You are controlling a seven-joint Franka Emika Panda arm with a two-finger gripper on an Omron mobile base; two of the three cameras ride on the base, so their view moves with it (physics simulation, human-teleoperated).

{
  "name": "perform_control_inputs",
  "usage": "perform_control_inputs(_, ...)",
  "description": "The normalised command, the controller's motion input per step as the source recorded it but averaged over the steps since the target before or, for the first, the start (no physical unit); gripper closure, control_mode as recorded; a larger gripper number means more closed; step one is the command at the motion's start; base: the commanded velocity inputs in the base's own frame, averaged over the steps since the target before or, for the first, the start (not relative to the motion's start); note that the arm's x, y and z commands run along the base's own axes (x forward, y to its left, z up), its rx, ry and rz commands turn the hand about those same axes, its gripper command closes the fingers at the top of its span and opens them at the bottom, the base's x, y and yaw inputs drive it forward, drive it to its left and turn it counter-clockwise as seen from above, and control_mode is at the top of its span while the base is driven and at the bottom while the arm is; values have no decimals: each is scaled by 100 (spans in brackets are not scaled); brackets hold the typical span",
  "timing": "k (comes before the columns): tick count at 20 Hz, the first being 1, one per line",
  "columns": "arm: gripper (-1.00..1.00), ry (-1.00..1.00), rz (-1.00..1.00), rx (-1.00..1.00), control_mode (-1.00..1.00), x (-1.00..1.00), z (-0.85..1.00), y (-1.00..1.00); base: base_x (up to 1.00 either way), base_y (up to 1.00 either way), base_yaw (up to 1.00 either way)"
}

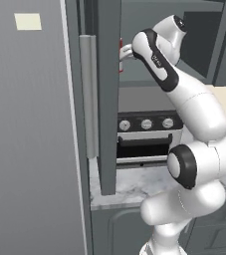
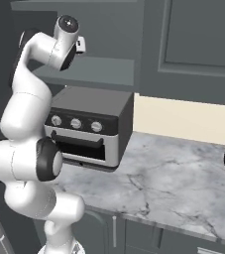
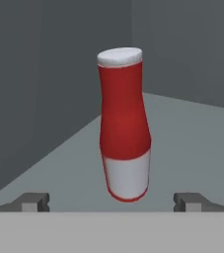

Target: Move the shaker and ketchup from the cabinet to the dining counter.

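Hand [image 3: 111, 202] is standing fully spread and empty before the upright red ketchup bottle with white cap [image 3: 125, 128] on the dark grey cabinet shelf [image 3: 192, 138]; approaching off-centre risks a fingertip [image 3: 34, 201] toppling the narrow bottle.

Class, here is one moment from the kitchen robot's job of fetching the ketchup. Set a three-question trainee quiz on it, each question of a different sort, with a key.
1. True or false: the hand is shut on the ketchup.
2. Multiple choice: in the hand view the ketchup stands (A) upright on the cabinet shelf, (B) lying on its side, (C) on top of the toaster oven.
3. Fill in: the ketchup's cap is coloured ____.

Key
1. False: the fingertips stand wide apart, either side of the bottle, not touching it.
2. A
3. white
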Motion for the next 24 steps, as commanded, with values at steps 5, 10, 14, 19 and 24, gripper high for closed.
perform_control_inputs(5,-100,0,0,0,-100,28,-8,4,0,0,0)
perform_control_inputs(10,-100,0,0,0,-100,24,-6,3,0,0,0)
perform_control_inputs(14,-100,0,0,0,-100,3,-1,6,0,0,0)
perform_control_inputs(19,-100,0,0,0,-100,0,-3,8,0,0,0)
perform_control_inputs(24,-100,0,0,0,-100,1,-9,10,0,0,0)
